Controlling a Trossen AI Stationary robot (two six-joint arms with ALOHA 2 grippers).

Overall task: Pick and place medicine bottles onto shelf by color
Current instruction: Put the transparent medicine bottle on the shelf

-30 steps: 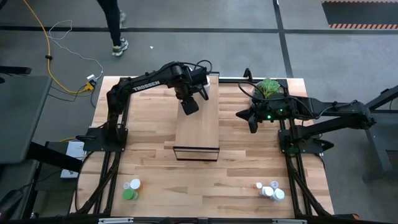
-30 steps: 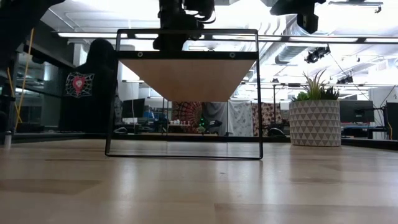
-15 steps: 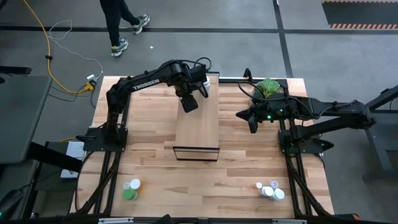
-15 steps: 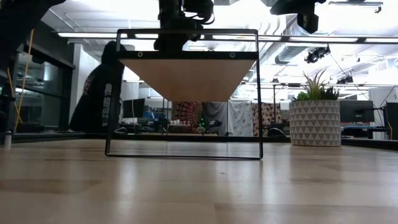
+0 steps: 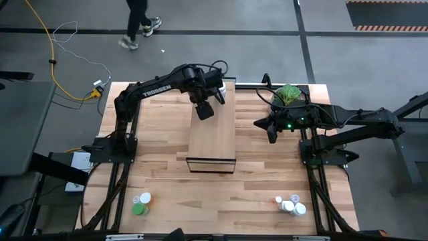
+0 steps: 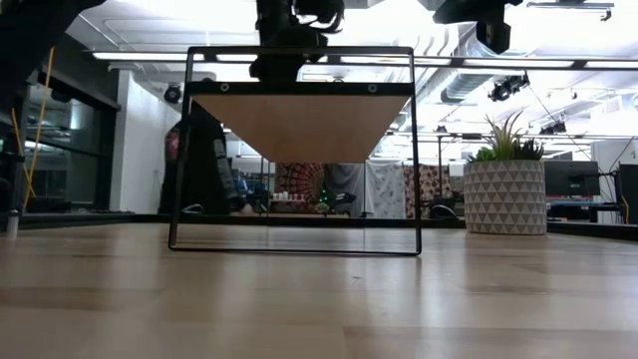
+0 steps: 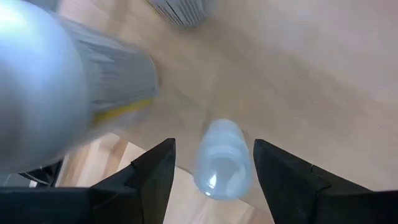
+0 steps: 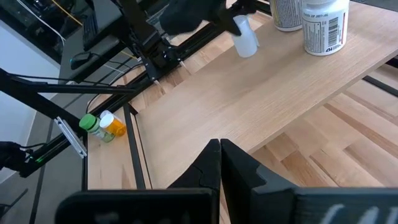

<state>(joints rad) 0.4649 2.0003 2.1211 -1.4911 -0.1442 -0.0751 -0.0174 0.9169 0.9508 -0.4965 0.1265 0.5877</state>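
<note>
Starting left of the shelf (image 5: 211, 137), well off its near-left corner, a green bottle (image 5: 139, 209) and a white-capped one (image 5: 145, 198) wait on the table (image 5: 167, 181). My left hand (image 7: 213, 146) is over the shelf's far end, pointing down. A small clear bottle (image 7: 221, 162) sits on the plank between its fingers (image 7: 155, 177). Those fingers are spread and released rather than clamped. I see a clear gap on one side, while the other finger is so close I can't rule out a touch. The bottle's long axis runs about straight up toward the wrist, so I look down on its cap. From the right wrist view it may lean slightly. That is what my next move depends on: the bottle is directly below the hand, so I judge a straight lift is the clean way out. Any sideways drift could tip it toward the two labelled white bottles (image 8: 323, 25) (image 8: 288, 14) just beside it at the same end. Right of the shelf's far half, my right hand (image 8: 219, 146) waits clenched, holding nothing. Off the shelf's near-right corner is another cluster of white bottles (image 5: 290, 205). For the bottle on the shelf, the left hand is plainly the nearer one.
</note>
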